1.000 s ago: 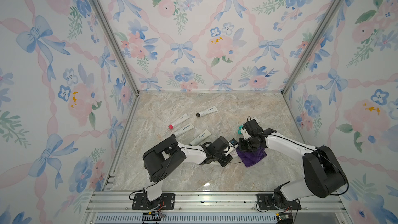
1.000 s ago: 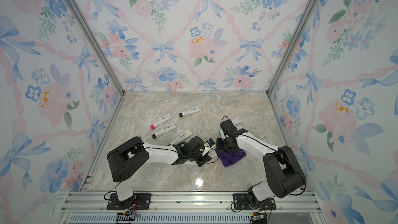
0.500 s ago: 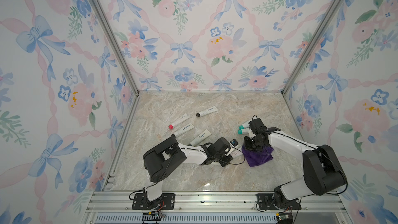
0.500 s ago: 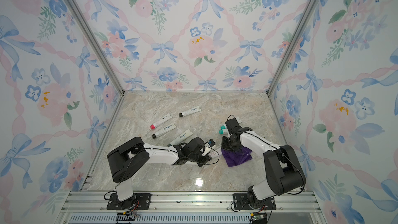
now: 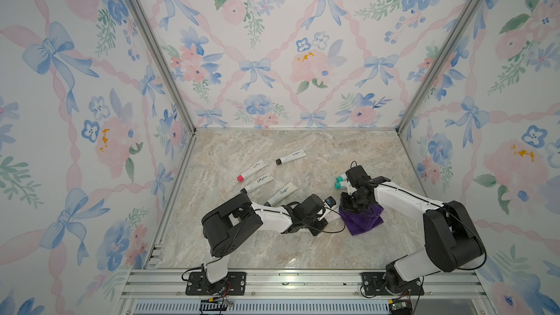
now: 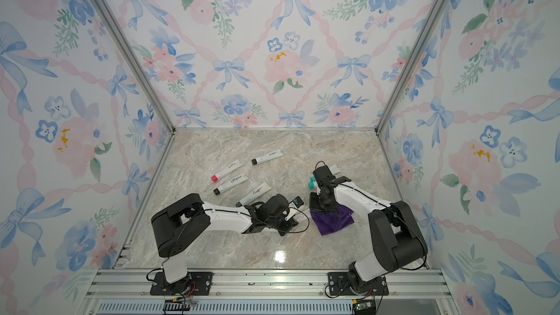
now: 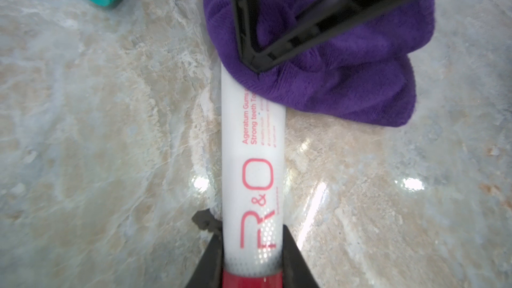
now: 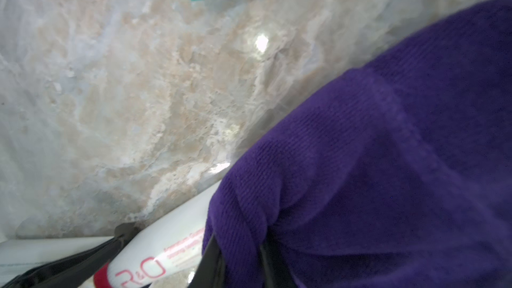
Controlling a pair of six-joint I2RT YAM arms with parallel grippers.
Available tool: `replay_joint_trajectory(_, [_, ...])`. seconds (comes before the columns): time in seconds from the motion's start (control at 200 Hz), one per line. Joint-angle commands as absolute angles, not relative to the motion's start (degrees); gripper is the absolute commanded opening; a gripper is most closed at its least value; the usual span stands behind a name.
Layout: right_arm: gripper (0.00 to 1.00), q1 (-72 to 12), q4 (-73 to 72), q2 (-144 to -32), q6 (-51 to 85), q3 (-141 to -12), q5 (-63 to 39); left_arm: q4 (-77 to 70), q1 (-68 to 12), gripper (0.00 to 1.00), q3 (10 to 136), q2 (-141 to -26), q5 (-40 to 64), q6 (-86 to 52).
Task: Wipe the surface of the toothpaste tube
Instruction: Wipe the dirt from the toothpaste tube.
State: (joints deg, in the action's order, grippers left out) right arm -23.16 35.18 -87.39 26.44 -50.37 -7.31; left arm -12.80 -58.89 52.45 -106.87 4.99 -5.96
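A white toothpaste tube with a red cap and red "R&O" print lies low over the marble. My left gripper is shut on its cap end, seen in both top views. My right gripper is shut on a bunched purple cloth. The cloth lies over the tube's far end and hides it. In both top views the cloth sits just right of the left gripper, under the right gripper. Only a short piece of the tube shows there.
Several other white tubes lie on the marble behind the left arm: a pink-capped one, a black-capped one, and another two. Teal-capped tubes lie just behind the right gripper. Floral walls enclose three sides.
The right gripper drew the purple cloth rightward along the tube, then came back a little to the left. The left arm and the tube have stayed still.
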Motion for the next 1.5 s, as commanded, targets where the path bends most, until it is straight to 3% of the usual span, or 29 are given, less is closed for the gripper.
replay_joint_trajectory(0.0, [0.20,-26.4,38.9,-86.1,27.2,-48.3,-13.8,-10.8,-59.2,0.21,52.7,-108.4,3.6,-5.2])
replay_joint_trajectory(0.5, [0.20,-12.8,37.6,-90.1,27.1,-51.0,-1.9,-10.7,-59.2,0.21,52.6,-108.3,3.4,-5.2])
replay_joint_trajectory(1.115, [0.20,-25.6,39.0,-90.3,28.2,-55.1,-8.7,-10.6,-59.2,0.21,52.9,-108.7,3.5,-5.2])
replay_joint_trajectory(1.495, [0.20,-22.6,39.5,-96.6,26.0,-55.2,-2.1,-10.6,-59.2,0.21,52.8,-108.6,3.3,-5.2])
